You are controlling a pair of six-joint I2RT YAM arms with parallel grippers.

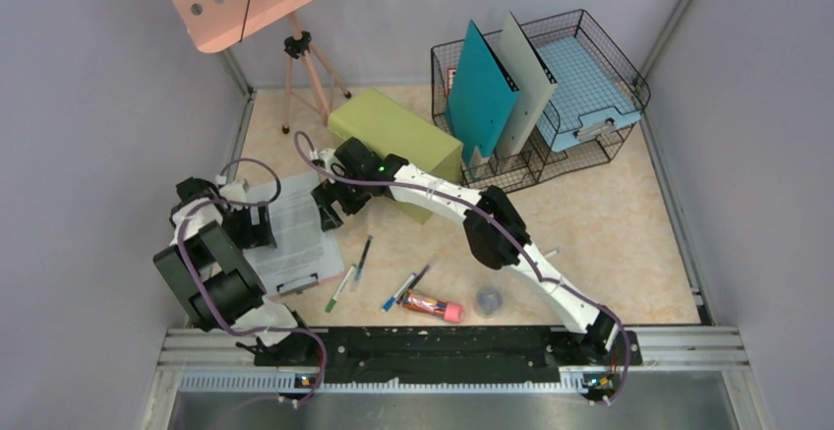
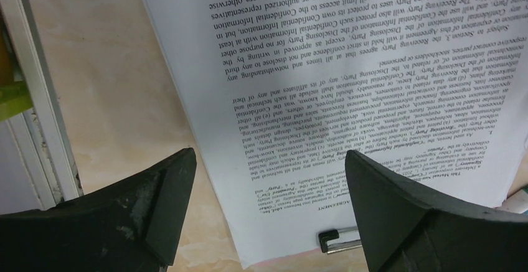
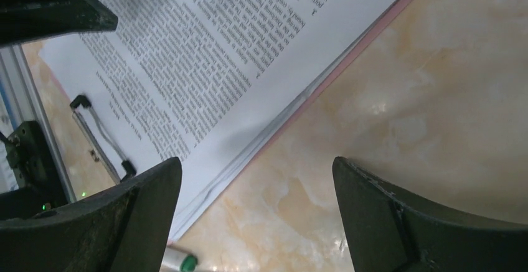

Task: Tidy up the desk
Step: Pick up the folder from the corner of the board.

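Desk (image 1: pixel 610 233): beige marble top between grey walls, with a rail along the near edge.

Top view. My left gripper (image 1: pixel 254 225) sits at the left side of the paper (image 1: pixel 295 238), and my right gripper (image 1: pixel 330 210) at its far right corner. I cannot read the jaw opening from here. This view shows the rest:
- a green box (image 1: pixel 393 140) behind my right arm
- a wire rack (image 1: pixel 565 159) at back right, holding a teal folder (image 1: pixel 482 95), a grey folder (image 1: pixel 526 81) and a blue tray (image 1: pixel 590 81)
- a tripod (image 1: pixel 298 46) at back left
- pens (image 1: pixel 363 258), a red tube (image 1: pixel 433 304) and a small grey disc (image 1: pixel 489 300), loose on the desk near the rail

Left wrist view. Left gripper (image 2: pixel 268 154) is wide open, with nothing between the fingers (image 2: pixel 155 216). Below them the paper (image 2: pixel 348 66) lies flat, its printed lines sharp enough to read. A metal clip (image 2: pixel 339 239) shows at its near end and bare desk (image 2: pixel 112 85) to the left. I cannot tell whether the fingers touch the sheet.

Right wrist view. Right gripper (image 3: pixel 256 160) is also wide open and holds nothing. It hangs over the paper's long edge, half over print and half over bare desk (image 3: pixel 405 85). A pink board (image 3: pixel 364 35) peeks out from under the sheets, which neither other view shows. The clip (image 3: pixel 99 138) appears at the left. A green pen cap (image 3: pixel 180 261) lies at the bottom edge, just beside the paper.
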